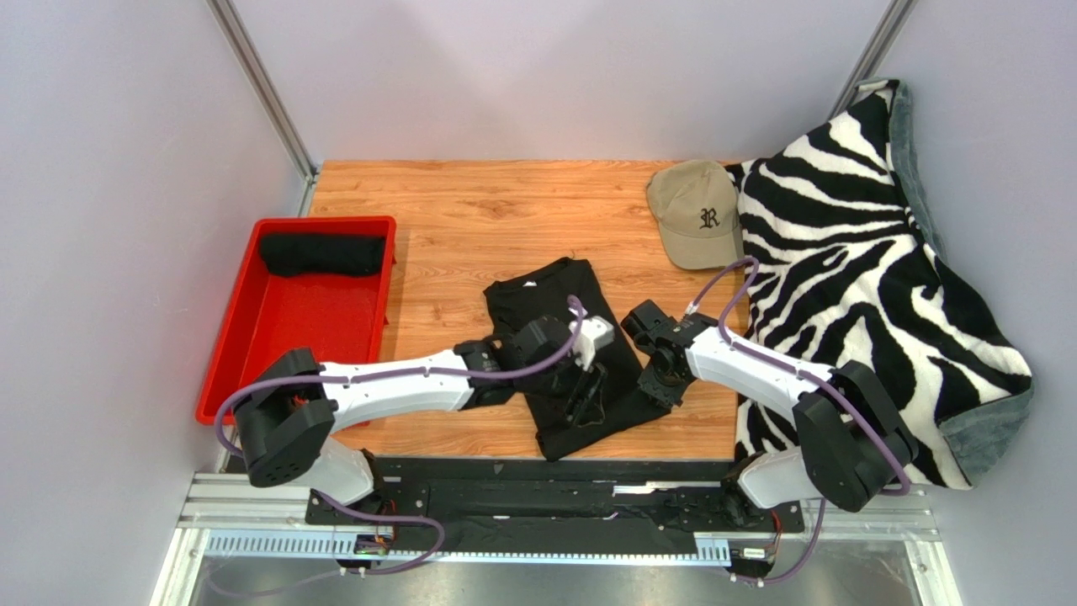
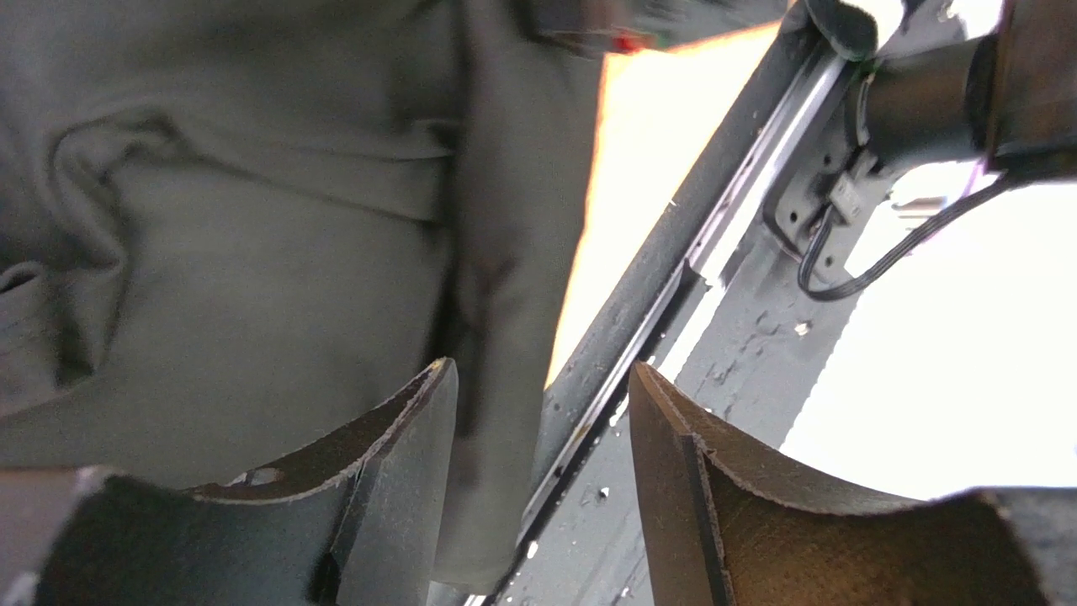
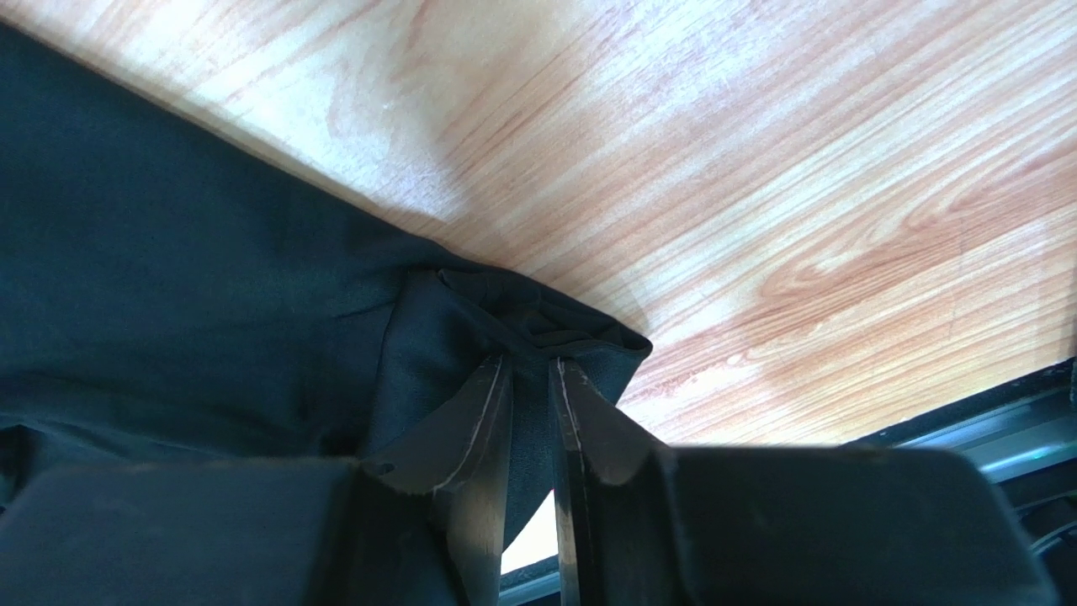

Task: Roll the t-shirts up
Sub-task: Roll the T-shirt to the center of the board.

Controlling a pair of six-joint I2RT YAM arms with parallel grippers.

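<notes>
A black t-shirt (image 1: 563,347) lies roughly flat on the wooden table, its bottom hem near the front edge. My left gripper (image 1: 584,402) hovers over the shirt's lower half. In the left wrist view its fingers (image 2: 379,505) stand apart, open, with the shirt's edge (image 2: 253,227) below and nothing pinched. My right gripper (image 1: 660,379) is at the shirt's right edge. In the right wrist view it (image 3: 531,366) is shut on a raised fold of the black fabric (image 3: 190,291). A second black t-shirt (image 1: 321,254) lies rolled in the red bin.
The red bin (image 1: 253,341) stands at the table's left side. A tan cap (image 1: 695,212) sits at the back right, beside a zebra-striped cloth (image 1: 860,278) draped along the right edge. A black rail (image 2: 670,265) runs along the table's front edge.
</notes>
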